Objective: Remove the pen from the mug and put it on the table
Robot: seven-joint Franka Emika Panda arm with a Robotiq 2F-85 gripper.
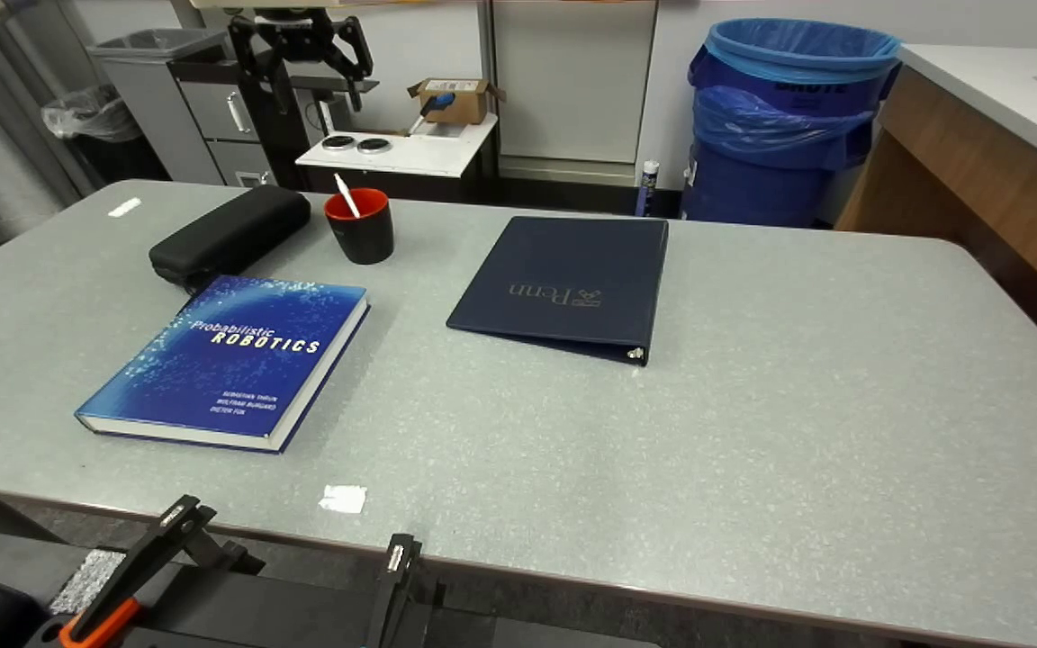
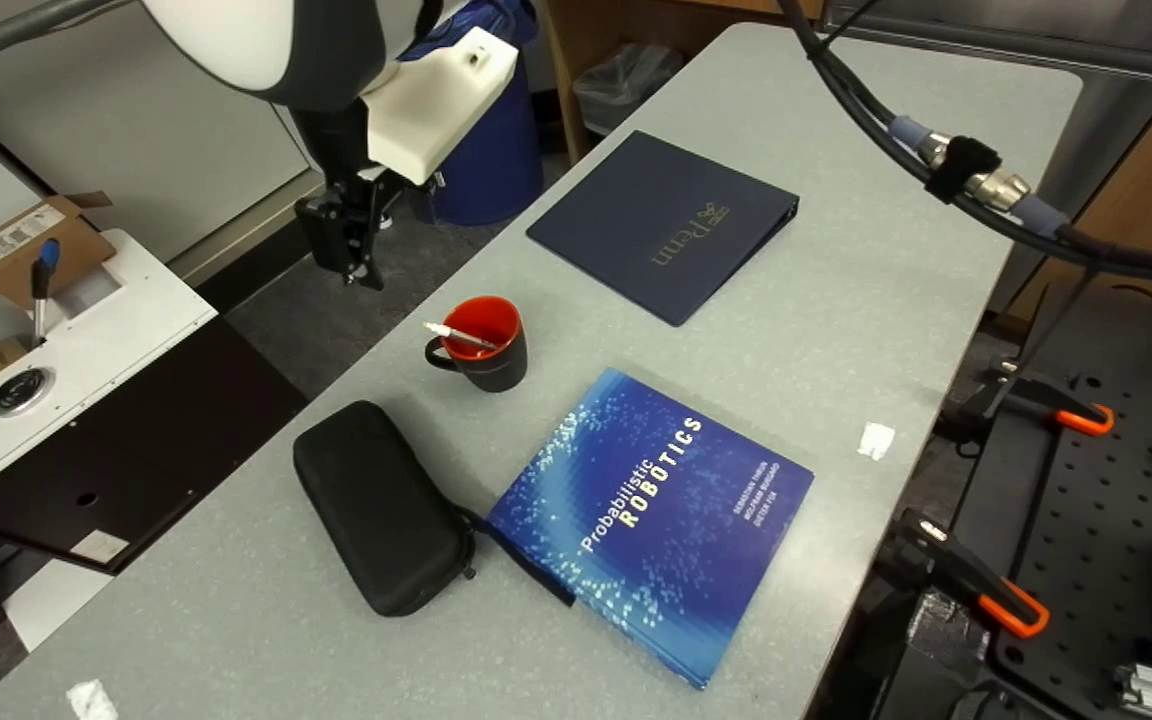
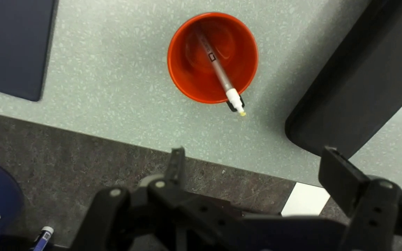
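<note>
The mug is black outside and red inside, and stands upright near the table's edge in both exterior views [image 1: 365, 238] [image 2: 498, 372] and in the wrist view [image 3: 197, 78]. The pen has a clear barrel and a white tipped end [image 1: 347, 195] [image 2: 461, 336] [image 3: 219, 70]. It leans inside the mug, its white end sticking out over the rim above the handle. My gripper [image 1: 320, 103] [image 2: 348, 268] [image 3: 253, 151] is open and empty. It is raised above and apart from the mug, out past the edge of the grey table [image 1: 752, 450] [image 2: 266, 640].
A black case [image 1: 230, 234] [image 2: 386, 510] [image 3: 354, 83] lies beside the mug. A blue book [image 1: 230, 360] [image 2: 656, 520] and a dark Penn binder [image 1: 568, 279] [image 2: 666, 225] [image 3: 12, 45] lie on the table. A blue bin [image 1: 780, 126] stands beyond the table.
</note>
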